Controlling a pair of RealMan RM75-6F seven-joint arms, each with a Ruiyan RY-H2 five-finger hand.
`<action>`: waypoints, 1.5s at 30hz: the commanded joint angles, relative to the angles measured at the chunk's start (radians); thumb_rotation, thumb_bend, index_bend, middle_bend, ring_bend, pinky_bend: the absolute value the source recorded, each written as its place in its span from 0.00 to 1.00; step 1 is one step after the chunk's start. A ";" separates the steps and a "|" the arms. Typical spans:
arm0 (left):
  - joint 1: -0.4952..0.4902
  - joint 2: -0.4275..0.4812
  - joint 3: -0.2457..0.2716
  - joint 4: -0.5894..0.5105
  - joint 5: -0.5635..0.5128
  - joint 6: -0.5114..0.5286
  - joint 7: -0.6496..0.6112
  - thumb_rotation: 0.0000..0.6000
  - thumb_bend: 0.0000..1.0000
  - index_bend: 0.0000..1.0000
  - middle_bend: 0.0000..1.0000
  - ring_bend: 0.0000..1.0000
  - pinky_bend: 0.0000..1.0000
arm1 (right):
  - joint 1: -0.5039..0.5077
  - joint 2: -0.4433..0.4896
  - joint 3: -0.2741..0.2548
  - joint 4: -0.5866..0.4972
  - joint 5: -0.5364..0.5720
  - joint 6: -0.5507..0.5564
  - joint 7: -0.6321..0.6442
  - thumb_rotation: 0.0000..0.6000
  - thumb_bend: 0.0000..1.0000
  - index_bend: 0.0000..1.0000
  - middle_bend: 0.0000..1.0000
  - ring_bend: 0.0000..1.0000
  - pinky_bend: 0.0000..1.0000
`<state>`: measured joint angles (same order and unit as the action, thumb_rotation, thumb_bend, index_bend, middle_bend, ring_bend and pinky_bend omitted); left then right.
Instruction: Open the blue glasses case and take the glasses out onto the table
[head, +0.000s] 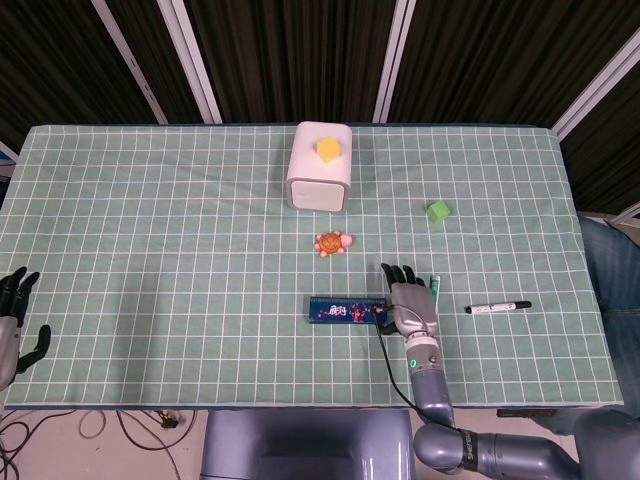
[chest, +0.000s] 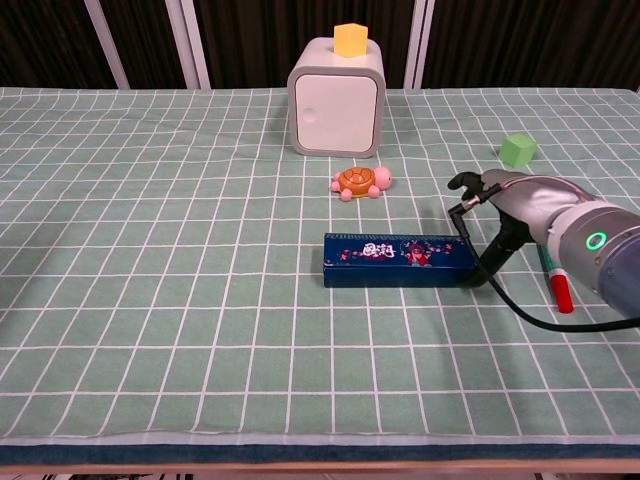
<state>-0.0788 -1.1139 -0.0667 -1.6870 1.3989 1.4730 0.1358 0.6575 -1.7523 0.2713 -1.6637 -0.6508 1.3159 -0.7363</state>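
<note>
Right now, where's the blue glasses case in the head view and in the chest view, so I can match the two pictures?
Head view: the blue glasses case lies below centre, just left of the right hand.
Chest view: the case lies right of centre, its right end at the same hand.
Shared landmark: the orange toy turtle, just beyond the case in both.

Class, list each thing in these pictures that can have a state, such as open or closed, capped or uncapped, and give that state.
blue glasses case: closed, lying flat.
white cabinet: door shut.
black marker: capped, lying flat.
right hand: at the case's right end; grip unclear.
left hand: open, off the table.
</note>
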 joint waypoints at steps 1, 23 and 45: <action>0.000 0.001 -0.001 0.000 -0.003 0.000 -0.001 1.00 0.46 0.03 0.00 0.00 0.00 | 0.004 -0.002 0.004 0.004 0.003 -0.003 -0.003 1.00 0.06 0.09 0.14 0.08 0.20; -0.001 0.002 -0.004 -0.004 -0.011 -0.004 -0.006 1.00 0.46 0.03 0.00 0.00 0.00 | 0.065 0.081 0.033 -0.093 0.067 -0.069 -0.091 1.00 0.06 0.09 0.16 0.08 0.20; -0.002 0.008 -0.004 -0.015 -0.023 -0.017 -0.019 1.00 0.46 0.03 0.00 0.00 0.00 | 0.350 0.154 0.114 -0.183 0.511 -0.159 -0.313 1.00 0.06 0.12 0.19 0.08 0.20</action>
<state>-0.0805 -1.1062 -0.0704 -1.7015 1.3758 1.4558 0.1164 0.9938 -1.5925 0.3791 -1.8573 -0.1522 1.1633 -1.0462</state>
